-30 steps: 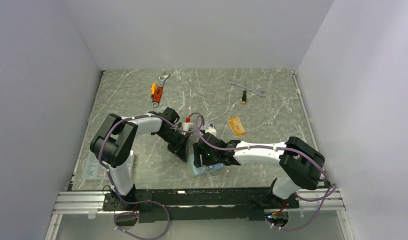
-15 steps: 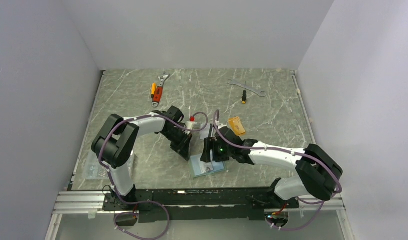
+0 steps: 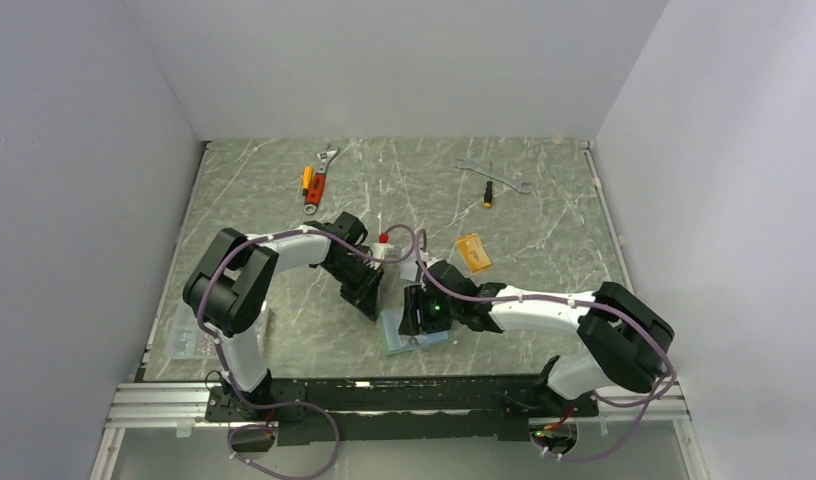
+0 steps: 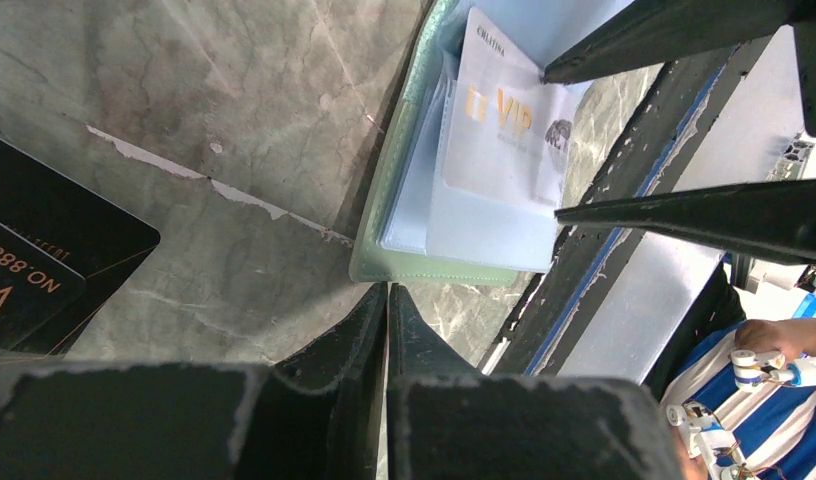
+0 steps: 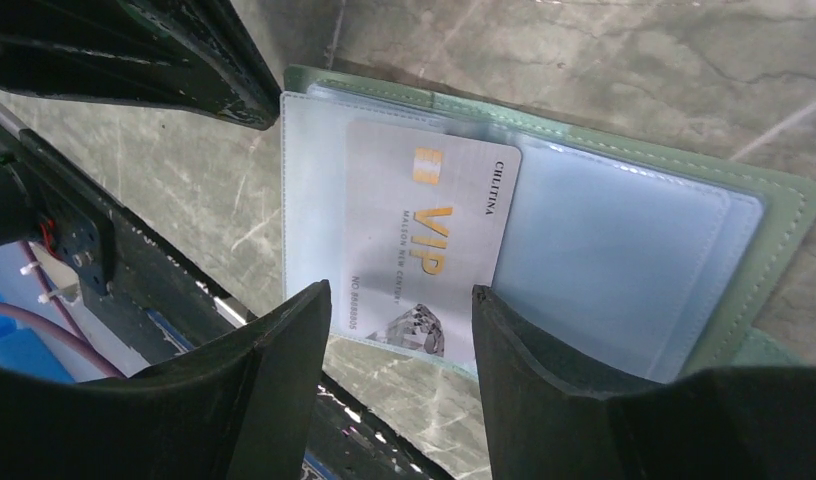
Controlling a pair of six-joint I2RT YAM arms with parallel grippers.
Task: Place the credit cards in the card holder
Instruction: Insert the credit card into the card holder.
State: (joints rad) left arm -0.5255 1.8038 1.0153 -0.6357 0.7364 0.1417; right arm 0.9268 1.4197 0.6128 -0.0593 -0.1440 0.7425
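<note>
The sage-green card holder (image 5: 774,215) lies open on the table, pale blue inside; it also shows in the top view (image 3: 429,339) and the left wrist view (image 4: 424,268). A silver-grey VIP credit card (image 5: 424,235) sits partly in one of its clear pockets (image 4: 504,125). My right gripper (image 5: 399,305) is open just above that card's near edge, holding nothing (image 3: 415,316). My left gripper (image 4: 388,290) is shut and empty, its tips at the holder's green edge (image 3: 373,300). A black card (image 4: 44,260) lies beside it. An orange-gold card (image 3: 473,252) lies further back.
An orange-handled adjustable wrench (image 3: 319,178) lies at the back left. A grey wrench (image 3: 496,177) and a small screwdriver (image 3: 488,194) lie at the back right. A clear flat piece (image 3: 184,342) lies at the front left. The metal rail (image 3: 384,400) runs along the near edge.
My right gripper moved a little to the right over the holder, then came back a little. The left gripper has barely moved.
</note>
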